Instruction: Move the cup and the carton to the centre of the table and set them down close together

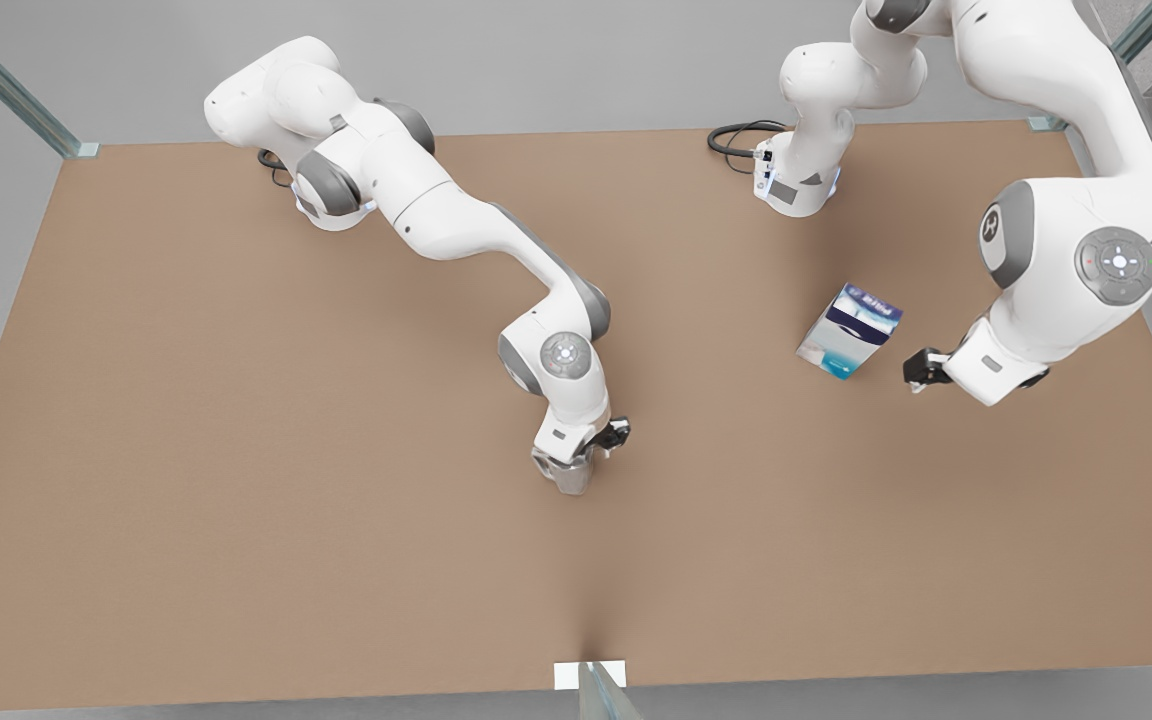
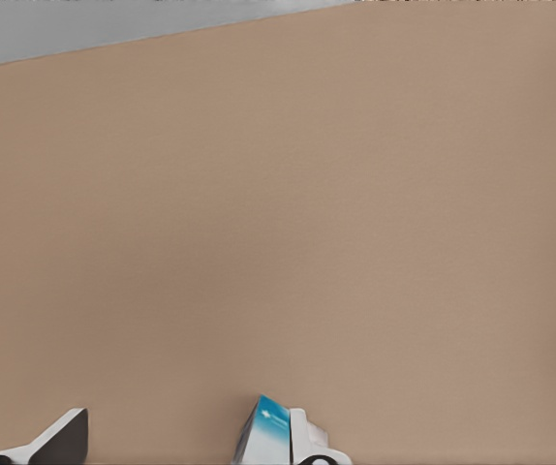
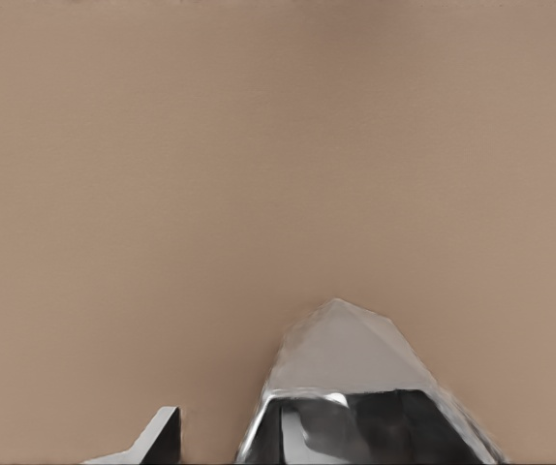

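The silvery faceted cup (image 1: 564,470) is near the middle of the brown table (image 1: 236,450), under the arm on the front view's left. That arm carries my right gripper (image 1: 591,450), partly open around the cup's rim. In the right wrist view the cup (image 3: 355,373) looms large beside one finger (image 3: 157,441). The white, navy and teal carton (image 1: 848,330) stands tilted on the table toward the front view's right. My left gripper (image 1: 921,372) is just right of it, open and apart from it. The carton's teal end (image 2: 270,431) shows near one of its fingers (image 2: 312,448).
Two white arm bases (image 1: 796,180) are mounted at the table's far edge, with a black cable (image 1: 736,135) by the one on the front view's right. A white tab (image 1: 591,675) marks the near edge. Bare brown tabletop lies between cup and carton.
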You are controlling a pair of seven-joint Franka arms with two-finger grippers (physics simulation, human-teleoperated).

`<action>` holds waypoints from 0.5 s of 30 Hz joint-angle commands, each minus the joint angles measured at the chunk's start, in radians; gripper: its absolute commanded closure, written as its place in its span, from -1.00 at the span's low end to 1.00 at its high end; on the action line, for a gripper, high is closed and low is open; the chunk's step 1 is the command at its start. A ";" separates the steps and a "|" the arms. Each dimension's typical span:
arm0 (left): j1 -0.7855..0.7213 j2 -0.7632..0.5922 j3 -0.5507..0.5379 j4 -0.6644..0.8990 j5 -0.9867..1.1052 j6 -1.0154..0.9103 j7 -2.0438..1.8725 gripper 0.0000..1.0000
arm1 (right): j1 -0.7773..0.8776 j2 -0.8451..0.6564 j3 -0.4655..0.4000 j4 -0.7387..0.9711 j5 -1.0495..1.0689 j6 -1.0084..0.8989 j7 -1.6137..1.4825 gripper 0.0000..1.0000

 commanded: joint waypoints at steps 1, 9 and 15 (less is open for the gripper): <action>0.000 0.000 0.000 0.000 0.001 -0.002 0.000 -1.00 | 0.000 0.001 0.000 0.000 0.000 0.012 0.001 -0.82; 0.000 -0.157 0.000 -0.207 -0.008 -0.002 -0.040 -1.00 | -0.012 -0.094 -0.037 -0.107 0.006 0.049 -0.011 -0.91; 0.000 -0.201 0.032 -0.342 -0.080 0.037 -0.454 -1.00 | -0.204 -0.508 0.012 -0.419 0.011 -0.092 -0.103 -1.00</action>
